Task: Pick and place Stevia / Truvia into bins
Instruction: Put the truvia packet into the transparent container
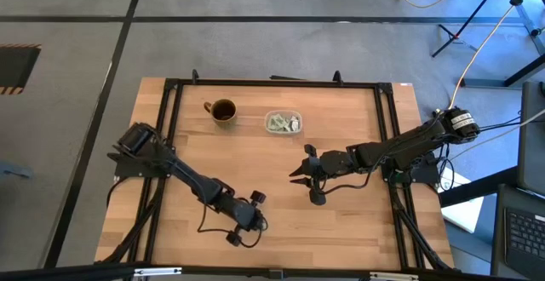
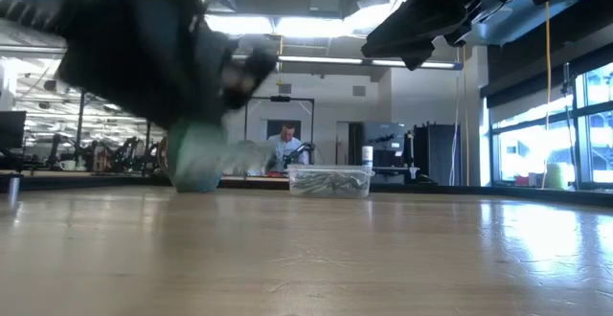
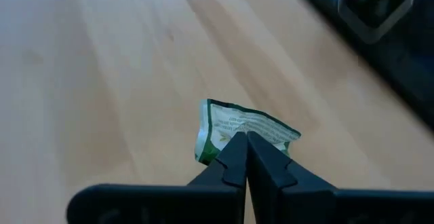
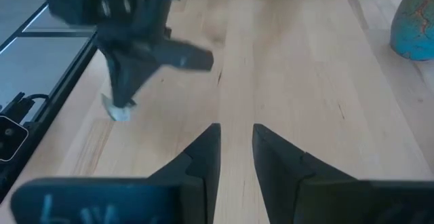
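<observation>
While the high view shows the left gripper (image 1: 255,222) low at the tabletop's (image 1: 281,230) near edge, far from the bin (image 1: 283,123), its wrist view shows it clenched on a sachet (image 3: 239,129); lift straight before carrying. Right gripper (image 4: 236,153) hovers released.

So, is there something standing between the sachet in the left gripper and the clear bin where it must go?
Nothing visible blocks the way. The left gripper is shut on the sachet near the table's front edge, and bare wood lies between it and the clear bin. The brown mug stands beside the bin, and the right gripper hovers open just off that line.
</observation>
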